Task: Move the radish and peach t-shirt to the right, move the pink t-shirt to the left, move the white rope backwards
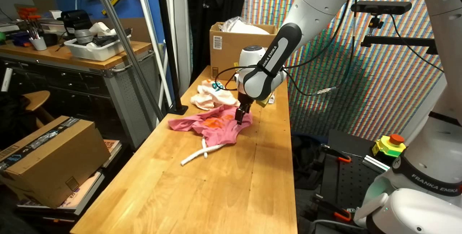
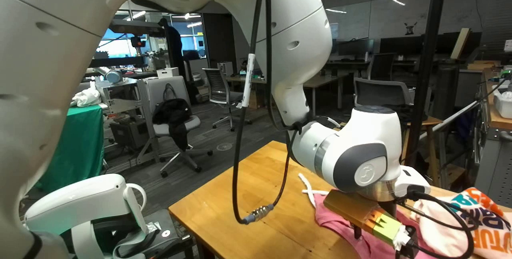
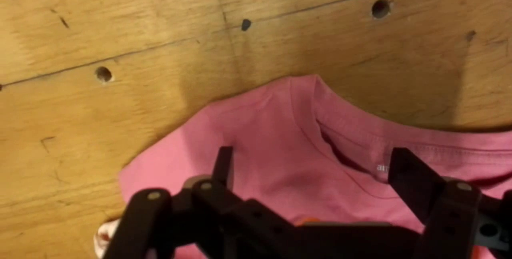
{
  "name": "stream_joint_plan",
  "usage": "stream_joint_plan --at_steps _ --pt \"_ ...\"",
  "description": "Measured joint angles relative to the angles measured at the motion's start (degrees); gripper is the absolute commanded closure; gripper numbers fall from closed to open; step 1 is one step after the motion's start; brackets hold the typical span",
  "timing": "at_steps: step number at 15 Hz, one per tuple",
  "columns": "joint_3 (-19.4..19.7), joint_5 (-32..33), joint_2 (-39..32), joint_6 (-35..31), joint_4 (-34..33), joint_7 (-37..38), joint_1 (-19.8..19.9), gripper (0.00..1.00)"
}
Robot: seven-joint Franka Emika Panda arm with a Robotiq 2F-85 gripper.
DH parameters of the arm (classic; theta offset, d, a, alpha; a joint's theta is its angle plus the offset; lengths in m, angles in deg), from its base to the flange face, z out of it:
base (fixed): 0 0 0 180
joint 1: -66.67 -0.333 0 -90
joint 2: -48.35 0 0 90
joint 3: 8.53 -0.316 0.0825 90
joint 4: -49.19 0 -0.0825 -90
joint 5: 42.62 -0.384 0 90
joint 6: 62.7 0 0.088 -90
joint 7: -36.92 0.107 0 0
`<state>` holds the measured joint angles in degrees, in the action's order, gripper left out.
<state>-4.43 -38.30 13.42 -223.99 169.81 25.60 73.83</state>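
On a long light-brown wooden table (image 1: 216, 198), the bright rose-pink soft cloth t-shirt (image 1: 216, 131) is lying rumpled, its orange print showing around the middle. The small pale peach-cream cloth t-shirt (image 1: 213, 96) is lying bunched just on the far side of it, its near edge meeting the pink fabric, while its printed letters (image 2: 486, 215) are showing orange, teal and dark blue in an exterior view. The thick white rope (image 1: 204, 150) is resting at the near side of the pink t-shirt, touching its edge, with two strands crossing (whether they are forming one cord or two, I cannot tell). From the right, the white and dark grey robot arm (image 1: 310, 13) is arching over the table, and its black two-fingered gripper (image 3: 312, 151) is hanging over the right part of the pink t-shirt, pointing downward. The gripper is standing released: in the wrist view its fingers are sitting wide apart, pink fabric is showing beneath and between them, and the collar (image 3: 420, 137) is running off to the right. I cannot tell whether the fingertips are touching the cloth. At the far end of the table a brown cardboard box (image 1: 225, 59) is standing upright, clear plastic showing at its top, and a yellow emergency-stop box with a red button (image 1: 389, 147) is sitting off to the right, well apart from the cloths
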Motion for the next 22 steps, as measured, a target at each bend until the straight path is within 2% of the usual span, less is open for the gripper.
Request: stream_joint_plan --at_steps 13,14,15,22 --pt "1.28 0.0 -5.38 1.15 -6.26 1.27 0.19 0.0" --pt "1.28 0.0 -5.44 1.49 -6.44 1.27 0.19 0.09" --pt "1.28 0.0 -5.45 2.03 -6.59 1.27 0.19 0.26" --pt "0.97 0.0 -5.51 3.24 -5.9 1.47 -0.22 0.8"
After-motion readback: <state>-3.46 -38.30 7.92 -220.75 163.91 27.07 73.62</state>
